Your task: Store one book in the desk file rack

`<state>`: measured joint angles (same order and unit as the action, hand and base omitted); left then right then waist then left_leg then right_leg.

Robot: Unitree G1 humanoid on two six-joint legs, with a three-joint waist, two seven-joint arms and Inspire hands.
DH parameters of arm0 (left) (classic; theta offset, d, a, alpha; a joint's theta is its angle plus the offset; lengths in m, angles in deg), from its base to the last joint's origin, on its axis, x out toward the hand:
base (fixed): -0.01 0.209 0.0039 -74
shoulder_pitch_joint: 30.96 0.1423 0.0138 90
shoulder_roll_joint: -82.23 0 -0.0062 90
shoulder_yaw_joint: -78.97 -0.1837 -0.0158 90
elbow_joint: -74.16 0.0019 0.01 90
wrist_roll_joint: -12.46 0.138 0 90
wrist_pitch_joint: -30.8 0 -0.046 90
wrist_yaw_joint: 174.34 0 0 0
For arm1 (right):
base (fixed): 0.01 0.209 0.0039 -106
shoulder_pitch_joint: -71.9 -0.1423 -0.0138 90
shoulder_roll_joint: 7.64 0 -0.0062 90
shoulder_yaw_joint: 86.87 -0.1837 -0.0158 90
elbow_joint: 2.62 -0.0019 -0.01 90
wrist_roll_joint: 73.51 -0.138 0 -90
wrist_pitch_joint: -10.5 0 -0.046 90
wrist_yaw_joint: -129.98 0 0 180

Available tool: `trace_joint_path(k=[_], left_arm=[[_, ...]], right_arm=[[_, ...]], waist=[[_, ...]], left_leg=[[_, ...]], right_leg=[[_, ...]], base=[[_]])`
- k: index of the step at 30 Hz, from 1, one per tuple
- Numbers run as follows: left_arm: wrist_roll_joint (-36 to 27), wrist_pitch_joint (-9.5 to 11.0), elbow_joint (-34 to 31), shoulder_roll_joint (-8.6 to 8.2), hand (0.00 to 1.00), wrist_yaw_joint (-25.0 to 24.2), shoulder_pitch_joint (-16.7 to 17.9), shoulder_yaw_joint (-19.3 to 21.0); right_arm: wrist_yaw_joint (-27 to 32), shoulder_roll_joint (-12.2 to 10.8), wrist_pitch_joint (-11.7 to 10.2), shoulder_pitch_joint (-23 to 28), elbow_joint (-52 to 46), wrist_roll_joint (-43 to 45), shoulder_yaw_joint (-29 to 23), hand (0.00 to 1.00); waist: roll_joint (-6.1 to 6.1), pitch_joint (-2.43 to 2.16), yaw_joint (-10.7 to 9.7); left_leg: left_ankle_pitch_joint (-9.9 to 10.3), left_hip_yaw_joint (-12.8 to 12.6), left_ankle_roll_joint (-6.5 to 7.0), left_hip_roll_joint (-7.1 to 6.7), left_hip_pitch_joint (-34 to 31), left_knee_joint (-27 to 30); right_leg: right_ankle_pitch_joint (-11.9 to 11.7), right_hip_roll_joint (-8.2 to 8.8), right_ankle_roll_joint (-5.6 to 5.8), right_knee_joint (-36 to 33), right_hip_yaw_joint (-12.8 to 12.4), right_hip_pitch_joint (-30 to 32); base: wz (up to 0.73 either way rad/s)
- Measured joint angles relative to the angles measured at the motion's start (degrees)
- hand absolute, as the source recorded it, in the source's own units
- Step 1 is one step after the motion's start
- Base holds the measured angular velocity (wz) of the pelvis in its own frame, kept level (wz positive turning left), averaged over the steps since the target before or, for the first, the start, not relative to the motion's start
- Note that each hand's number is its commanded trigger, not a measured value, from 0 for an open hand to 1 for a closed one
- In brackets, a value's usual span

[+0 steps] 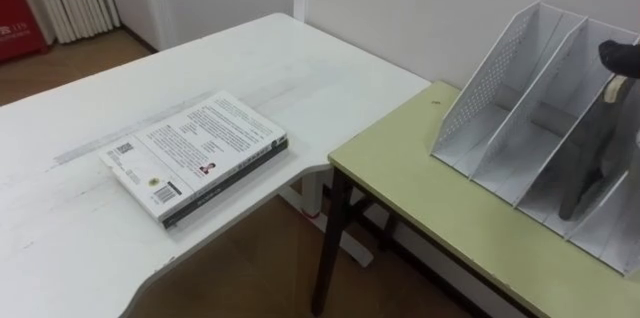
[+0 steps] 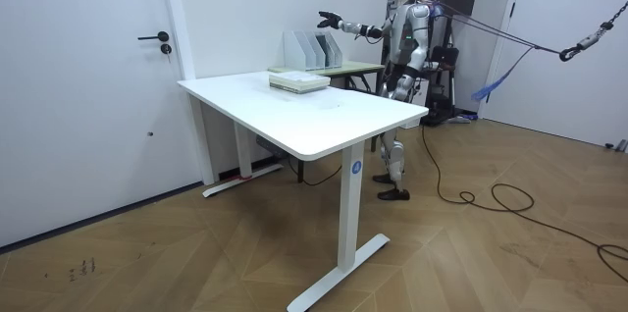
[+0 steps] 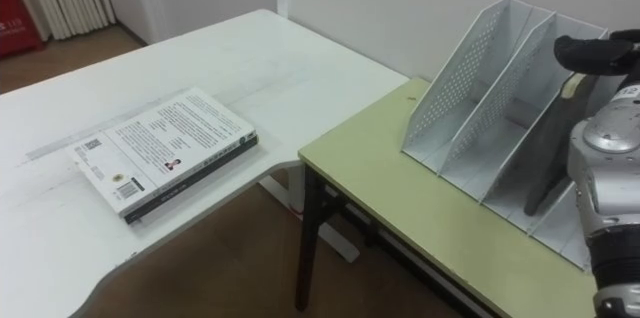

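A white perforated file rack [image 3: 455, 88] stands on the green table [image 3: 420, 218]. In one of its right-hand compartments a dark grey book [image 3: 548, 163] stands on end, leaning. My right hand [image 3: 590, 53] hovers at the rack's top edge just above that book, fingers stretched out and open; the room view shows it reaching over the rack [image 2: 314, 49]. Two more books [image 1: 195, 153] lie flat in a stack on the white desk [image 1: 300, 78], a white-covered one on a dark one. My left hand [image 2: 410, 78] hangs low by my side.
The white desk meets the green table at a corner, with a gap of wooden floor [image 1: 260, 268] below. I stand at one end of the green table, near the wall. A door [image 2: 88, 86] is at the room view's left.
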<state>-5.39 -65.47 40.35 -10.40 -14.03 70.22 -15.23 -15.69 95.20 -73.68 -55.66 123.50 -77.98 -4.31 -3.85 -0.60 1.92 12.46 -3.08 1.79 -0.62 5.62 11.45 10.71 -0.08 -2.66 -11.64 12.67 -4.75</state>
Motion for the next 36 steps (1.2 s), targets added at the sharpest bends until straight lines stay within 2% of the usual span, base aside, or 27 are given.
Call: trace_joint_path(k=[7, 13, 18, 21, 22, 24, 26, 27, 29, 32, 36], left_arm=[[-0.21, 0.32, 1.14, 0.26, 0.00, -0.06, -0.43, 0.00], [-0.71, 0.69, 1.73, 0.27, 0.00, 0.72, -0.52, -0.22], [-0.17, 1.64, 1.71, 0.22, 0.00, 1.17, -0.37, -0.15], [-0.02, 1.64, 1.69, 0.26, 0.00, 1.38, -0.43, 0.06], [-0.01, 1.63, 1.68, 0.26, 0.00, 1.52, -0.37, 0.17], [0.05, 1.65, 1.71, 0.23, 0.00, 1.64, -0.17, 1.01], [0.03, 1.71, 1.69, 0.28, 0.00, 2.03, 0.46, 1.82], [0.01, 1.71, 1.69, 0.31, 0.00, 2.09, 0.59, 1.90], [0.04, 1.69, 1.64, 0.34, 0.00, 2.00, 0.81, 3.17], [0.05, 1.59, 1.62, 0.66, 0.00, 1.89, 1.43, 4.72], [0.04, 1.30, 1.63, 1.03, 0.00, 1.60, 1.12, 5.31]], right_arm=[[0.96, 0.00, -0.03, 0.00, -1.50, -0.37, 0.02, 0.00], [1.15, -0.01, -0.33, 0.00, -9.15, -6.49, 0.75, 0.00], [-2.34, -0.01, -0.85, 0.05, -15.66, -9.05, 1.74, 0.00], [-7.22, -0.01, -0.87, 1.71, -24.15, -11.83, 1.97, 0.00], [-9.24, 0.04, -0.94, 2.30, -26.95, -14.65, 2.87, 0.00], [-14.04, 0.03, -0.93, 4.21, -31.69, -20.20, 3.48, 0.00], [-21.57, 0.00, -1.10, 8.54, -36.42, -27.03, 4.23, 0.00], [-23.43, -0.04, -1.07, 9.67, -37.18, -28.37, 4.53, 0.00], [-31.25, -0.23, -0.63, 12.99, -37.72, -32.41, 6.14, 0.00], [-41.04, -0.44, 1.35, 16.16, -38.14, -33.40, 7.39, 0.00], [-52.29, -0.42, 2.46, 17.81, -39.62, -31.34, 11.50, 0.00]], waist=[[-0.01, 0.00, 0.02], [0.00, 0.01, -0.07], [0.56, 0.30, 0.02], [1.34, 0.24, -0.08], [1.64, 0.07, -0.04], [1.66, 0.02, -0.06], [1.62, -0.02, -0.02], [1.61, -0.02, -0.02], [1.54, 0.11, 0.00], [1.29, 0.25, 0.12], [0.85, 0.38, 0.19]], left_leg=[[0.00, -0.06, 0.00, -0.01, 0.02, 0.00], [0.00, 0.09, 0.00, 0.00, 0.02, 0.00], [0.01, -0.08, -0.01, 0.02, -0.03, 0.04], [0.02, -0.16, -0.01, 0.07, -0.09, -0.21], [0.02, -0.26, -0.02, 0.10, -0.02, -0.40], [0.02, -0.87, -0.03, 0.24, -0.12, -0.55], [0.04, -0.98, -0.07, 0.66, 0.05, -0.38], [0.04, -1.06, -0.07, 0.66, 0.10, -0.36], [0.04, -0.85, -0.07, 0.67, 0.02, -0.37], [0.04, -1.08, -0.08, 0.73, -0.28, -0.60], [0.05, -1.46, -0.10, 0.81, -0.20, -0.73]], right_leg=[[0.00, -0.02, 0.00, 0.04, -0.02, -0.02], [0.00, 0.00, 0.00, 0.18, 0.10, -0.22], [-0.01, -0.03, 0.00, 0.06, -0.33, -0.01], [-0.01, -0.04, 0.01, 0.15, -1.01, 0.08], [-0.01, -0.06, 0.02, 0.22, -1.10, 0.07], [-0.01, -0.07, 0.01, 0.44, -1.27, 0.04], [-0.06, -0.08, -0.04, 0.99, -1.16, -0.52], [-0.06, -0.04, -0.04, 0.99, -1.15, -0.65], [-0.06, 0.02, -0.03, 0.96, -1.08, -0.60], [-0.06, -0.03, -0.03, 0.91, -1.10, -0.06], [-0.07, -0.16, -0.04, 1.02, -1.39, 0.06]], base=[[0.00], [0.00], [-0.01], [-0.01], [-0.05], [-0.03], [0.02], [0.00], [0.00], [-0.01], [-0.03]])
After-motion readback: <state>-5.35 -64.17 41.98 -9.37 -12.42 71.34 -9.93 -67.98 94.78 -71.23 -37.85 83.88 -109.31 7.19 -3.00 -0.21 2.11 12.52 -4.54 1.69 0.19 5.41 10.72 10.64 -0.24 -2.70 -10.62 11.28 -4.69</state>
